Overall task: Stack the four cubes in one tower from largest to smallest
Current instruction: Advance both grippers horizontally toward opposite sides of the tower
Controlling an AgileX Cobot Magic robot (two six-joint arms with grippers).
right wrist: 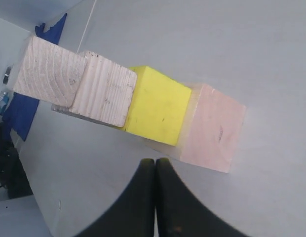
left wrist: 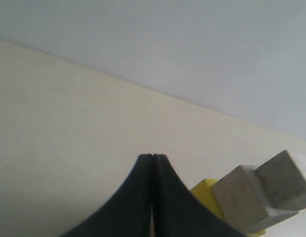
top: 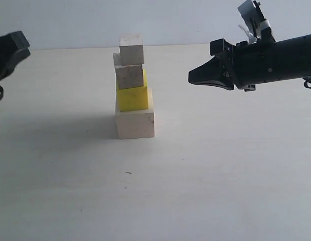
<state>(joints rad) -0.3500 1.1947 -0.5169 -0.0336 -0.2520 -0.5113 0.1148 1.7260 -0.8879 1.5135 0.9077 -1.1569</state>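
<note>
The four cubes stand as one tower in the middle of the table. The large pale cube (top: 135,122) is at the bottom, the yellow cube (top: 132,97) on it, then a small wooden cube (top: 129,76), and the second small wooden cube (top: 132,48) on top, slightly offset. The right wrist view shows the same column: large cube (right wrist: 213,127), yellow cube (right wrist: 157,105), two small cubes (right wrist: 104,95) (right wrist: 48,73). My right gripper (top: 190,78) is shut and empty, to the right of the tower and apart from it. My left gripper (top: 24,46) is shut and empty at the far left.
The pale table (top: 205,170) ends at a back edge against a light wall (top: 70,20). In the right wrist view blue cloth (right wrist: 24,106) lies beyond the table's edge.
</note>
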